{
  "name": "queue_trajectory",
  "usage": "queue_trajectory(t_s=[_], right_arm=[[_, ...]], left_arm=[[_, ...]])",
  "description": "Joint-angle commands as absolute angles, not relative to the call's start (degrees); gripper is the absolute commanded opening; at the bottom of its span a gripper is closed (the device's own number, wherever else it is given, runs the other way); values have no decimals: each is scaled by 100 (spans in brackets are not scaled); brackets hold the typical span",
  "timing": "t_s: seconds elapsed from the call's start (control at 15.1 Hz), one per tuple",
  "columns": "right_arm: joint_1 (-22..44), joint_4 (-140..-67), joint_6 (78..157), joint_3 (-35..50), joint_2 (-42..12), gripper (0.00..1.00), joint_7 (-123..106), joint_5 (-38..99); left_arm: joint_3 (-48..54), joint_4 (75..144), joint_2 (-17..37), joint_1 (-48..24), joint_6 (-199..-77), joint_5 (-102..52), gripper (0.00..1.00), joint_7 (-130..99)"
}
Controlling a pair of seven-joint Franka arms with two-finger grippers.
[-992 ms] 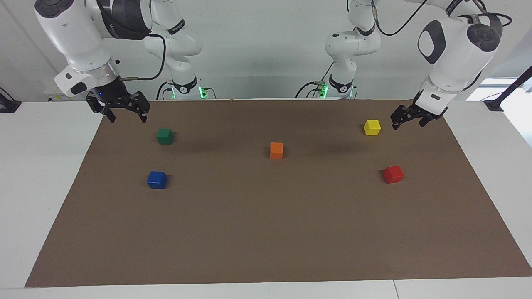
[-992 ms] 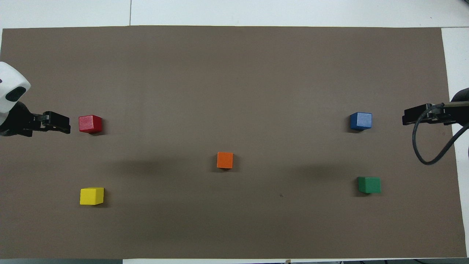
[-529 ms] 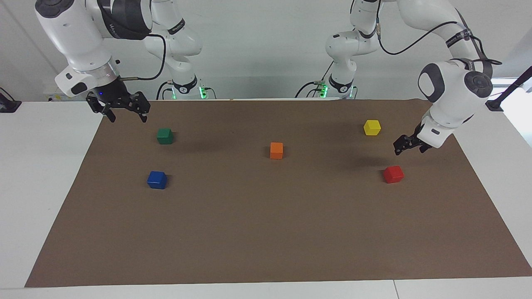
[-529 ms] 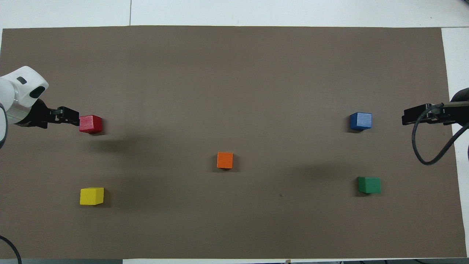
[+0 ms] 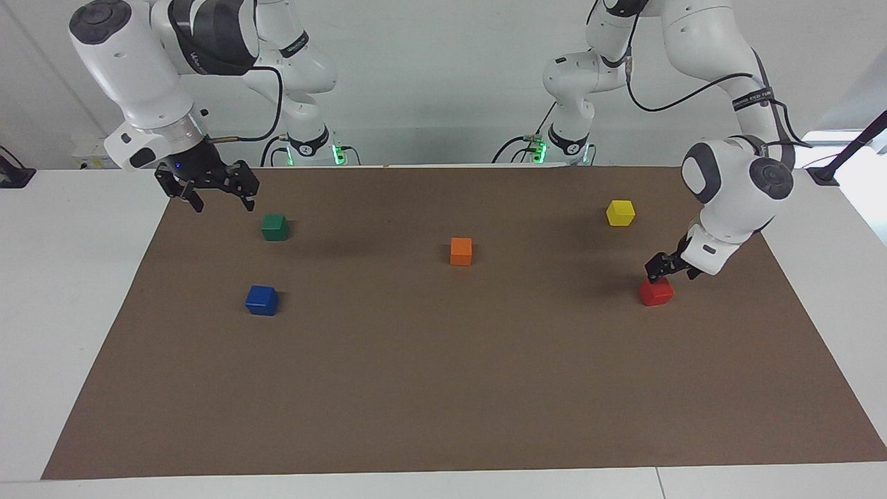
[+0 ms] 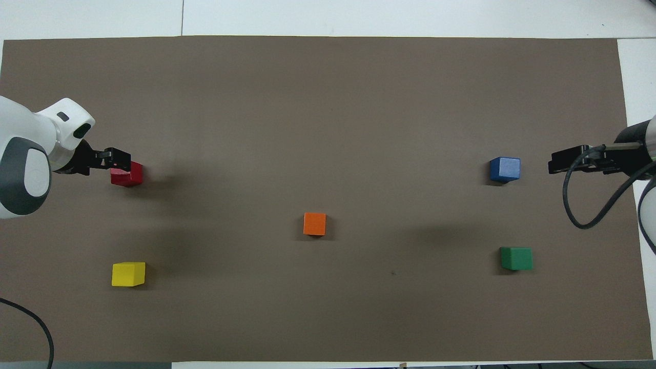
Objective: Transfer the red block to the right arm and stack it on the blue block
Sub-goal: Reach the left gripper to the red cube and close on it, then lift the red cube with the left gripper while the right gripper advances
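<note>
The first step is in hand: the left gripper (image 5: 666, 267), fingers apart, hangs just over the small bright red cube (image 5: 655, 292) at the facing view's right, on the brown mat (image 5: 443, 388) covering the counter. Next, I judge, it must drop astride the cube and close. The right gripper (image 5: 220, 192), also spread, waits at upper left, well short of the deep blue cube (image 5: 261, 300). A second ago the left gripper was higher up, to the side of the red cube.
</note>
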State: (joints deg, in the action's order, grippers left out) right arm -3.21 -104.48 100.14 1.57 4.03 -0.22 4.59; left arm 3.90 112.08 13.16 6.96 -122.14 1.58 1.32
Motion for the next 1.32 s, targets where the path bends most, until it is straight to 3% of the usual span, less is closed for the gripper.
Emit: queue_trajectory(t_s=[0.0, 0.6, 0.66, 0.79, 0.86, 0.93, 1.26], right_arm=[[-413, -10801, 10292, 167, 449, 100, -378, 1288], [-747, -10793, 10354, 167, -377, 100, -1967, 5812], [-747, -10845, 10301, 167, -387, 100, -2091, 6349], [-721, -11073, 9969, 176, -387, 100, -2240, 7360], [-695, -11196, 9836, 176, -387, 100, -2407, 7774], [-686, -11319, 9713, 176, -404, 100, -2547, 8135], [-659, -11514, 8318, 193, -1193, 100, -3680, 9140]], left_arm=[[360, 11382, 1458, 607, -12576, 185, 100, -131], [360, 11417, 1723, 615, -12876, 185, 100, -88], [360, 11417, 1723, 615, -12859, 185, 94, -88], [360, 11530, 1705, 641, -12885, 185, 62, -114], [360, 11566, 1696, 642, -12893, 185, 38, -123], [360, 11549, 1688, 650, -12807, 185, 3, -149], [369, 10831, 1609, 633, -11570, -515, 0, -647]])
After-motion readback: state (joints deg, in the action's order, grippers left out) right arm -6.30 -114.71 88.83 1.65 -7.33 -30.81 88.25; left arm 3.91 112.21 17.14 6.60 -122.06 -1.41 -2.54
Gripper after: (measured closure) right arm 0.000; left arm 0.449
